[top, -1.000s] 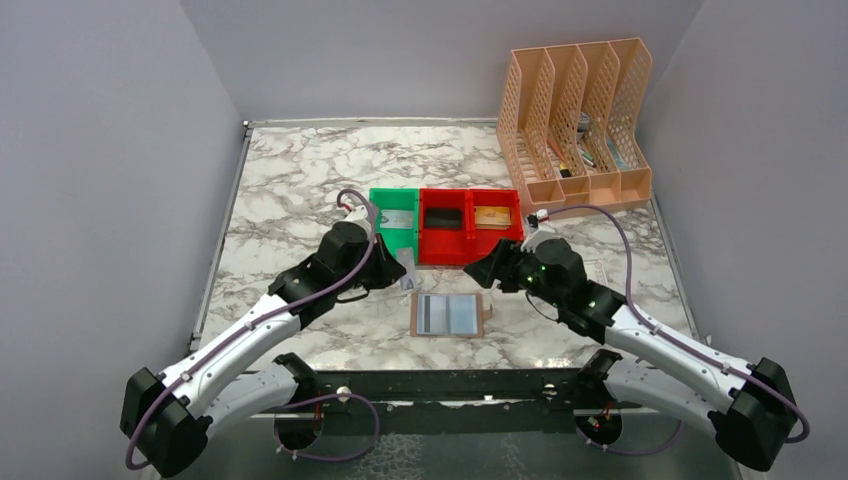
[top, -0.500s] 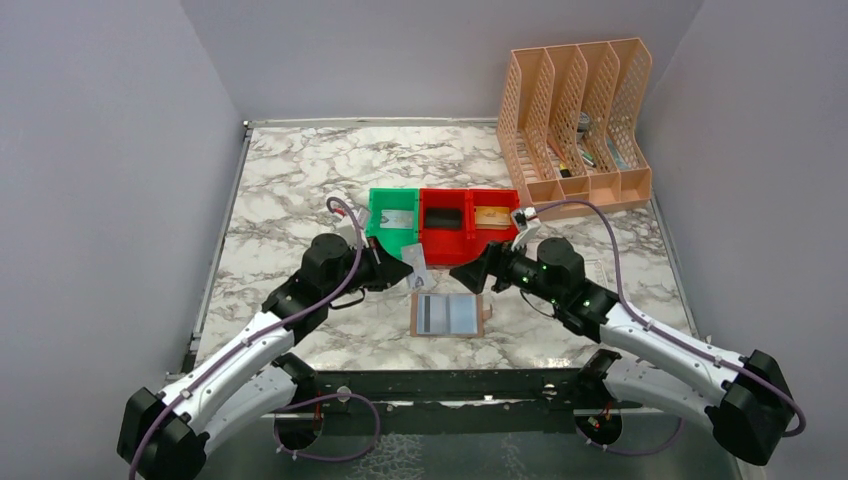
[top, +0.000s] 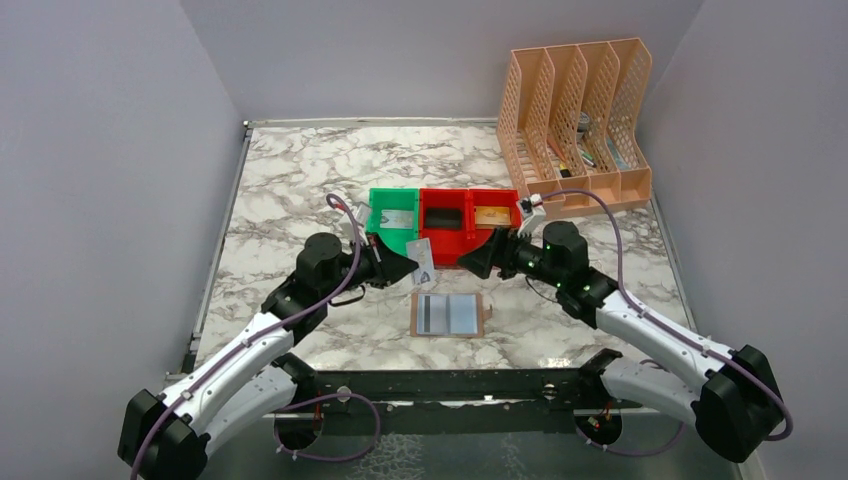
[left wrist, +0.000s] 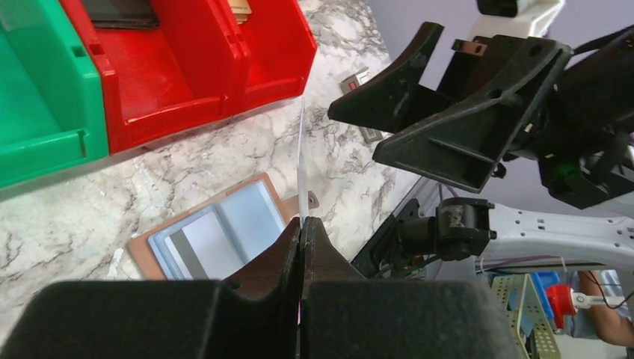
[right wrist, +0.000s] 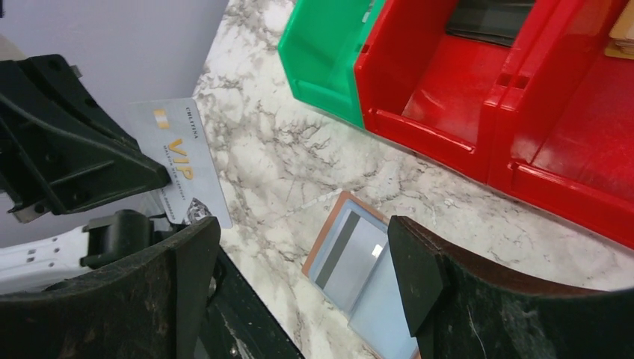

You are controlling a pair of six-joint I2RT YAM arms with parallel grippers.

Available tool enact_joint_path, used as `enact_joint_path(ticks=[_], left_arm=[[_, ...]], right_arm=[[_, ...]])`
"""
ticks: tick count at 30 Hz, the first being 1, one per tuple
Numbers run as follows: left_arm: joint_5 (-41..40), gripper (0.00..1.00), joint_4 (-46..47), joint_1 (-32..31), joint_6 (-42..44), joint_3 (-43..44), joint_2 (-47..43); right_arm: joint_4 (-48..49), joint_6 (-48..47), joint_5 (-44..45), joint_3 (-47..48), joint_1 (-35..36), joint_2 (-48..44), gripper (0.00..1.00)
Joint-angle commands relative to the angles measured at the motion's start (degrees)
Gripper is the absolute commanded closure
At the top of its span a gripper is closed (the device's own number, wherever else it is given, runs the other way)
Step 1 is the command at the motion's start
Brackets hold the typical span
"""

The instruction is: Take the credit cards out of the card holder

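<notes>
Your left gripper (top: 412,265) pinches the silver VIP card (right wrist: 179,172) by one thin edge at mid-frame, just above the open card holder (top: 448,314) on the table — if the wide-open right gripper (top: 468,261) nudges it, it could twist free and drop.

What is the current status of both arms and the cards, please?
Left fingers shut on silver card, held aloft. Right fingers open, facing it. Card holder open on table. Nothing in the way.
</notes>
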Motion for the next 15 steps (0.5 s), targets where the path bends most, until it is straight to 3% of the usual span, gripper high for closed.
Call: enact_joint_path(ticks=[1,6,15], left_arm=[[8.4,1.00,7.2,2.1,-0.4,-1.4,0.8],[14.2,1.00,12.2,3.6,-1.7,-2.5,1.1],[17.3,1.00,14.8,3.8,-2.9,-3.4,1.3]], right_arm=[[8.0,1.4,-13.1,-0.7,-2.0,1.5,0.16],[14.1,4.7,-20.1,-1.9,-2.0,4.4,0.21],[22.6,6.8,-28.1,-1.8,-2.1,8.4,0.24]])
